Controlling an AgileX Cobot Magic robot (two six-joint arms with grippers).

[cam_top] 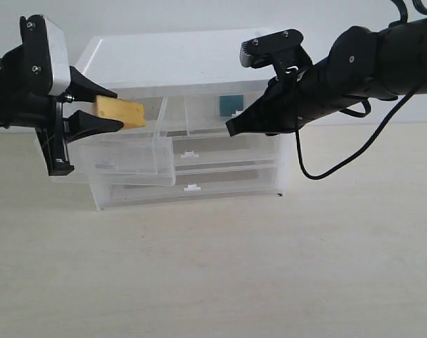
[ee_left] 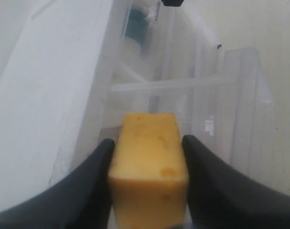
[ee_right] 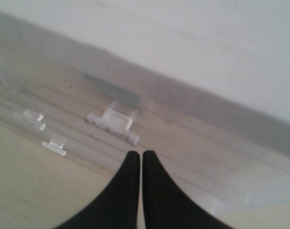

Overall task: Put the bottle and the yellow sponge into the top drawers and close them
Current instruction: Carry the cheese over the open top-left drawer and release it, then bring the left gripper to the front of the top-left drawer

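We see left top drawer pulled out, mouth open and unblocked below yellow sponge in left claw. Drawer walls and cabinet top edge hem that gap. Right claw, tips together, sits at right top drawer front. Tabletop before cabinet gives us wide passage.

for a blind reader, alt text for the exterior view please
The left gripper holds the yellow sponge above the pulled-out top left drawer of a white cabinet. The right gripper, shut, points at the front of the top right drawer, where the bottle shows through.
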